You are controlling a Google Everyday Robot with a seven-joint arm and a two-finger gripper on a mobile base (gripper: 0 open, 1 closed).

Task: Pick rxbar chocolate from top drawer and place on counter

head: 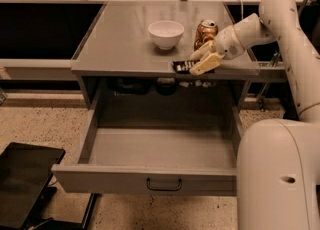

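Note:
The rxbar chocolate [182, 66] is a small dark bar with pale lettering, lying flat at the front edge of the counter [120, 44], right of centre. My gripper [202, 59] reaches in from the right, and its pale fingers [206, 65] are closed around the bar's right end. The top drawer [100, 178] is pulled fully out below the counter and its inside shows a few dark and white things at the back. Its dark bar handle [164, 184] sits at the centre of the front panel.
A white bowl [166, 33] and a copper-coloured can [205, 31] stand on the counter just behind the gripper. Dark side shelves flank the cabinet. A black flat object [25, 181] lies on the floor at lower left. My white arm [280, 174] fills the lower right.

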